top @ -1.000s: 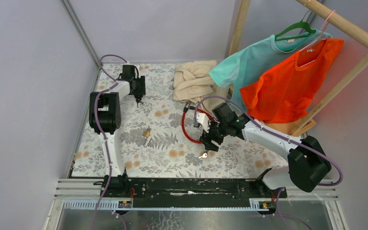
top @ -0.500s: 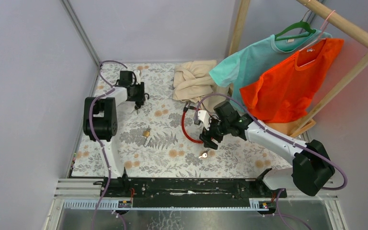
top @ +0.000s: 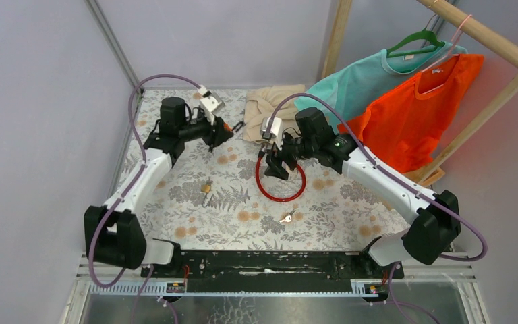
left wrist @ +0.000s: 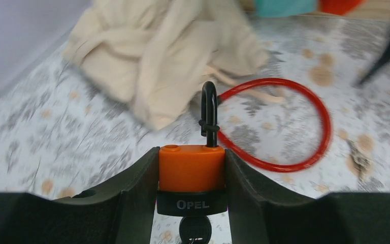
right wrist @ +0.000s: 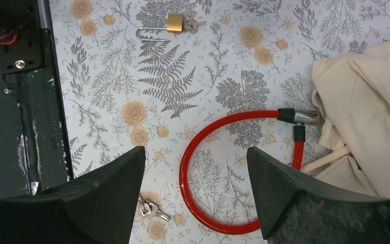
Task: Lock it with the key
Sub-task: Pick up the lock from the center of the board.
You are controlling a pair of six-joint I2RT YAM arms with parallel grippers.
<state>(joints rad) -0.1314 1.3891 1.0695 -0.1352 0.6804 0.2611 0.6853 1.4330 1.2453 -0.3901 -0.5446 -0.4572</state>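
Currently my left gripper [top: 221, 129] clamps the orange padlock [left wrist: 191, 168] by its body above the worktop [right wrist: 106, 76], key [left wrist: 193, 233] in its base; small, stiff, prob slick, so I'd pinch the key's bow w/ my right gripper [right wrist: 195, 152], which sits open.

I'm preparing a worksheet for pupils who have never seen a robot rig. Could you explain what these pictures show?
Two robot arms stand at the near edge of a flowered table. One picture looks down from above; the others come from cameras on each wrist. The left gripper holds an orange padlock with a key in its base. The right gripper hangs open over a red cable lock. Also lying there: a brass padlock, loose keys and a beige cloth.
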